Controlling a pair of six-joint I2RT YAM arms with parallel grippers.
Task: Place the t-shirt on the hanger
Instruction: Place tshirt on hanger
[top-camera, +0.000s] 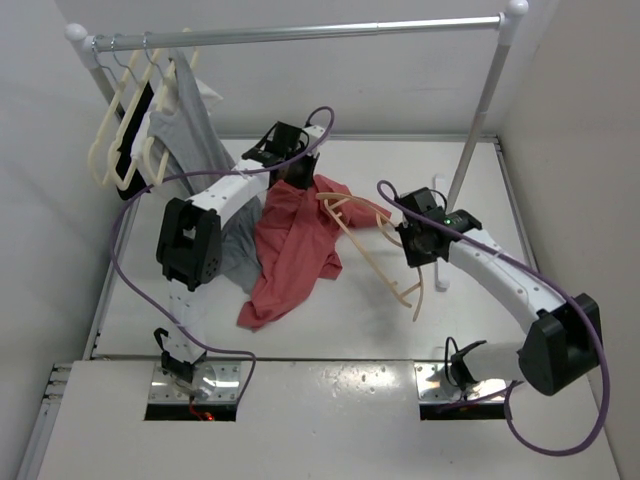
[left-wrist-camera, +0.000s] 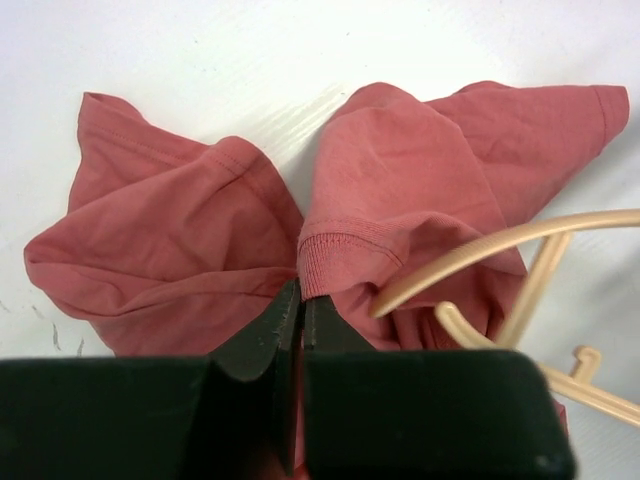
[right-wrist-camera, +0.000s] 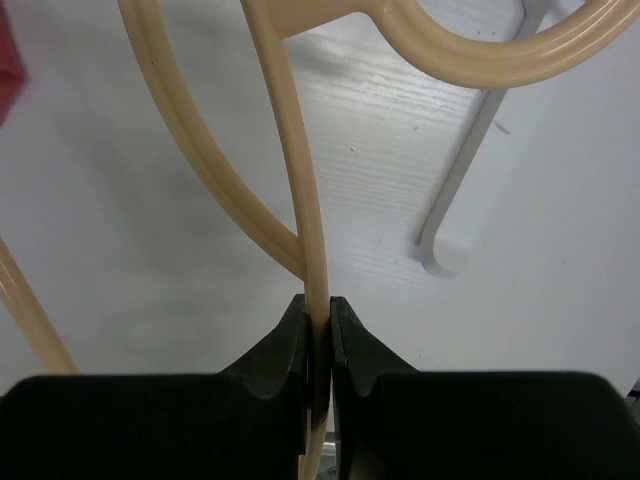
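The salmon-red t-shirt (top-camera: 295, 245) lies crumpled in the middle of the table, its upper end lifted. My left gripper (top-camera: 297, 180) is shut on the shirt's ribbed collar edge; the wrist view shows the jaws (left-wrist-camera: 300, 300) pinching the ribbed hem, with the shirt (left-wrist-camera: 160, 260) spread beyond them. The pale beige hanger (top-camera: 370, 250) is tilted next to the shirt, one arm resting on the cloth, and also shows in the left wrist view (left-wrist-camera: 480, 255). My right gripper (top-camera: 403, 232) is shut on a thin bar of the hanger (right-wrist-camera: 290, 150), jaws (right-wrist-camera: 318, 310) tight around it.
A clothes rack rail (top-camera: 300, 33) spans the back, with cream hangers (top-camera: 125, 140) and a grey t-shirt (top-camera: 190, 125) at its left end. The rack's right post (top-camera: 480, 120) stands just behind my right arm, its foot (right-wrist-camera: 470, 180) on the table. Grey cloth (top-camera: 240, 255) lies under my left arm.
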